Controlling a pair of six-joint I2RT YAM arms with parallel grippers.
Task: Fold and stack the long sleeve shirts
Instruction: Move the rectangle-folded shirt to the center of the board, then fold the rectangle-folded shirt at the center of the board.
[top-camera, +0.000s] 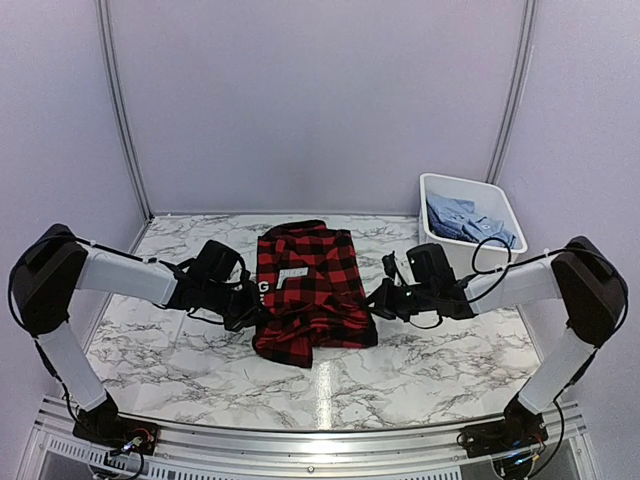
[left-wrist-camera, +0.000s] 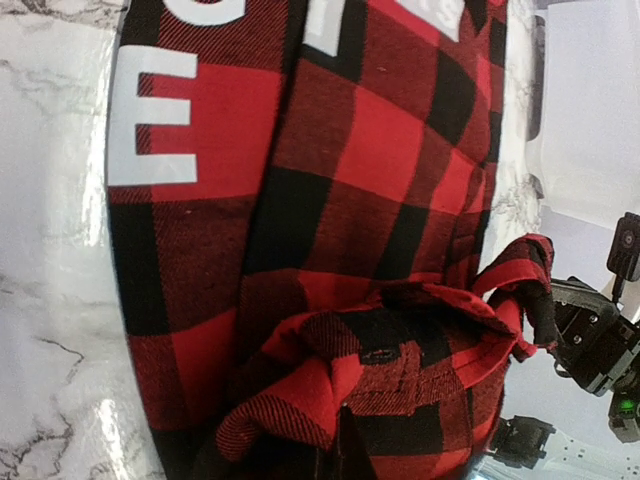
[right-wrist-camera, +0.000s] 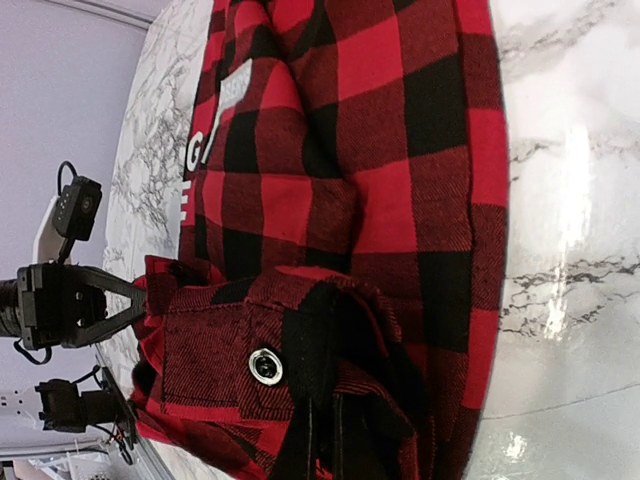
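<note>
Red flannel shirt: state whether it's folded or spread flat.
Folded: the shirt is a compact rectangle, near edge bunched where left gripper and right gripper pinch it.

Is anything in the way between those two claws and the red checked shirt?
Nothing visible. The left gripper and right gripper are on the red-and-black flannel shirt, each closed on bunched cloth at its own side. The white tub with blue shirts sits apart, far right.

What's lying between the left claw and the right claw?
The red-and-black buffalo-check flannel shirt; left claw and right claw pinch its opposite edges. Top external view shows it.
</note>
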